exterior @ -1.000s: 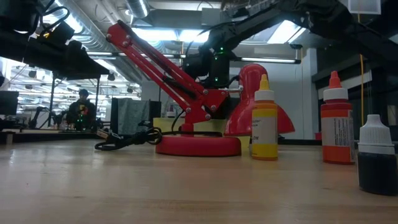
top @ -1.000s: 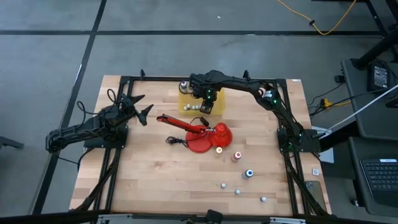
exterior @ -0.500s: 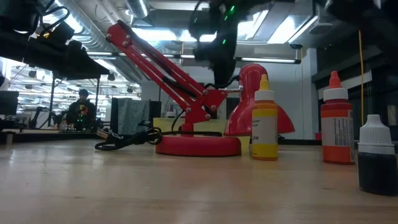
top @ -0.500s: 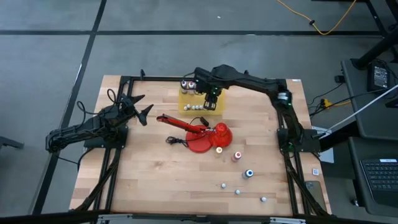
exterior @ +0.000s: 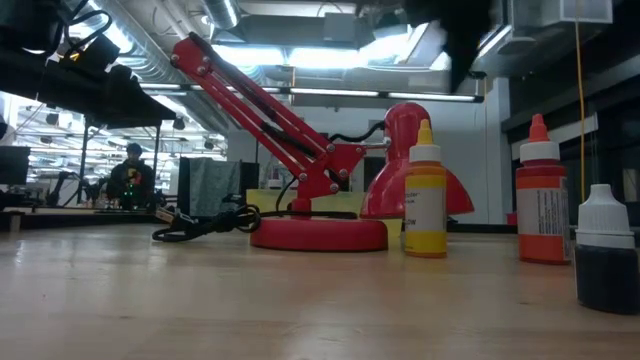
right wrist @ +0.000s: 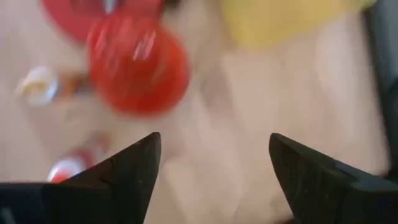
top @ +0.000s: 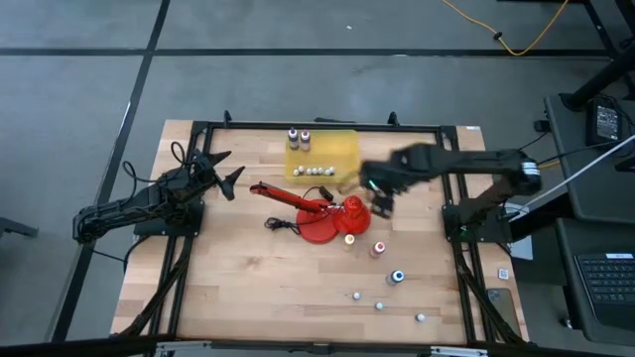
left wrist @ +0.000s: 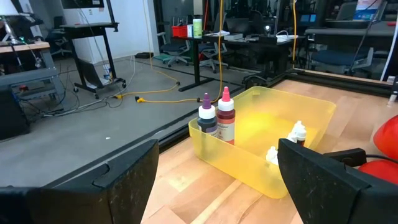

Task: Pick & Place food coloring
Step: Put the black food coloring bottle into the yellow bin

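The right gripper [top: 382, 203] is seen above the bench [top: 238, 278], just beside the red lamp [top: 332, 213] on its right-edge side; its fingers [right wrist: 127, 174] are spread apart and nothing is held between them. The left gripper [top: 226, 171] is held near the left edge, its fingers [left wrist: 106, 180] wide apart and empty.

A yellow bin [top: 337, 149] is placed at the far edge of the bench. Two food coloring bottles, purple [left wrist: 207, 115] and dark red [left wrist: 226, 117], are stood upright in the bin's left end. Three more bottles are left standing on the bench toward the right edge, near the lamp's base: yellow [exterior: 426, 205], orange-red [exterior: 541, 205] and a dark one with a white cap [exterior: 605, 250]. A few small white-capped bottles [top: 379, 305] are scattered toward the near right corner.
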You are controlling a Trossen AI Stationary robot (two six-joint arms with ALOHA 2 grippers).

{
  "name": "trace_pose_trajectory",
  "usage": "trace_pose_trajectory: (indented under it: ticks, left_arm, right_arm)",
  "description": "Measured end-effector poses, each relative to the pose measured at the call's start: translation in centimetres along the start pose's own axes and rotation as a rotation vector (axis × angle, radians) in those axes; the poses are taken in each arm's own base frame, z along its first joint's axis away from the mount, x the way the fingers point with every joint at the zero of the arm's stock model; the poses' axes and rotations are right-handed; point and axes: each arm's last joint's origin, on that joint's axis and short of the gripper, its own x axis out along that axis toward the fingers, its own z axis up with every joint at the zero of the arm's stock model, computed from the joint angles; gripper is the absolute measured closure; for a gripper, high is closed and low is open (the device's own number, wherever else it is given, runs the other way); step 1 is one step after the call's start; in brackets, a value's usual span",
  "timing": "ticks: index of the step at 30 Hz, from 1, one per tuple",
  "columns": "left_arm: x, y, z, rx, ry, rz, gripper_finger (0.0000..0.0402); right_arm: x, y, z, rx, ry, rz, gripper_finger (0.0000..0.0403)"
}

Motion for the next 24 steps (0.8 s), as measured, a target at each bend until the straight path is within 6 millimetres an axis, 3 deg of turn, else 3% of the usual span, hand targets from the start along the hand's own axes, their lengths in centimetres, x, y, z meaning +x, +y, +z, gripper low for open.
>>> trace_pose_trajectory:
  ticks: [10,17,24]
  left_arm:
    - [0.0,0.0,0.0,0.0,0.0,0.0,0.0083]
    - [0.0,0.0,0.0,0.0,0.0,0.0,0.0083]
    - [0.0,0.0,0.0,0.0,0.0,0.0,0.0083]
  right_arm:
    - [-1.8,3.1,-9.6,0.154,0.262,0.082,0.0102]
    - [-2.0,6.8,-14.8,0.187,0.362,0.095,0.0102]
    - [-1.7,11.2,-18.3,0.241,0.332,0.141,0.0102]
